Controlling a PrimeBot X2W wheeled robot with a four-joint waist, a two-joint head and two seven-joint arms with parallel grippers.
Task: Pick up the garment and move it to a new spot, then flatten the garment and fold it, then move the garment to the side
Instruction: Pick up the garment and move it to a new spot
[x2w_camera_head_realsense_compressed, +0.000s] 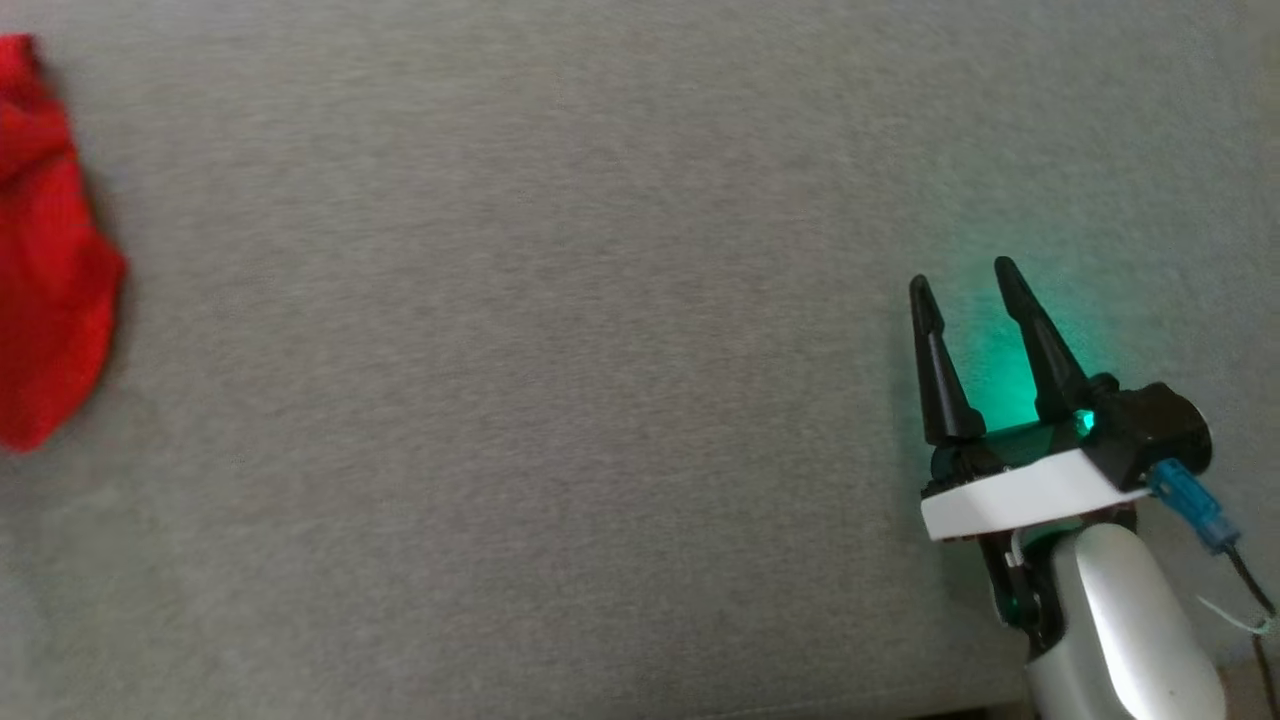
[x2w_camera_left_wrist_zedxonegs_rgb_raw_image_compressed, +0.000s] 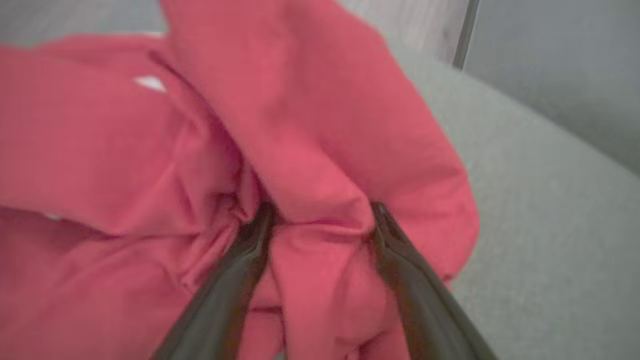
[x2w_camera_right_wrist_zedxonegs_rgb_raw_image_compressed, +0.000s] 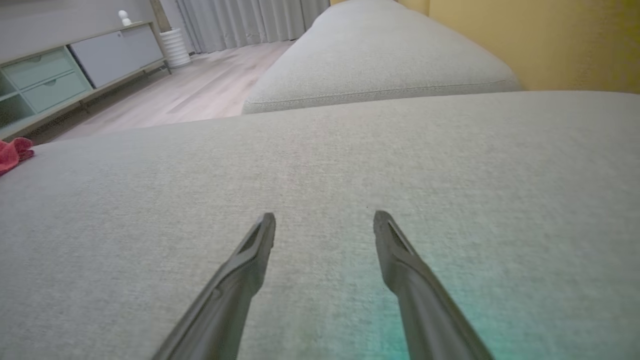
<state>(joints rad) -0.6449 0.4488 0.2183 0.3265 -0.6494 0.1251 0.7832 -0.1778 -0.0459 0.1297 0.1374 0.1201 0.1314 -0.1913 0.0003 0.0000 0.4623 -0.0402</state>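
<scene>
The garment (x2w_camera_head_realsense_compressed: 50, 270) is a crumpled red piece of cloth lying at the far left edge of the head view on the grey cushion (x2w_camera_head_realsense_compressed: 560, 400). In the left wrist view the garment (x2w_camera_left_wrist_zedxonegs_rgb_raw_image_compressed: 310, 125) bulges up close, and my left gripper (x2w_camera_left_wrist_zedxonegs_rgb_raw_image_compressed: 322, 210) stands open with its two fingers pushed into the folds, a ridge of cloth between the tips. My right gripper (x2w_camera_head_realsense_compressed: 962, 277) is open over bare cushion at the lower right, far from the cloth, in a green glow. The right wrist view has the right gripper (x2w_camera_right_wrist_zedxonegs_rgb_raw_image_compressed: 326, 216) over bare fabric and a bit of the garment (x2w_camera_right_wrist_zedxonegs_rgb_raw_image_compressed: 12, 152) at its left edge.
A second grey cushion (x2w_camera_right_wrist_zedxonegs_rgb_raw_image_compressed: 380, 55) adjoins the far side, against a yellow wall (x2w_camera_right_wrist_zedxonegs_rgb_raw_image_compressed: 550, 40). Beyond the cushion's edge lie a wooden floor (x2w_camera_right_wrist_zedxonegs_rgb_raw_image_compressed: 200, 90) and a low cabinet with drawers (x2w_camera_right_wrist_zedxonegs_rgb_raw_image_compressed: 45, 75). The garment sits near the cushion's rounded edge (x2w_camera_left_wrist_zedxonegs_rgb_raw_image_compressed: 525, 130).
</scene>
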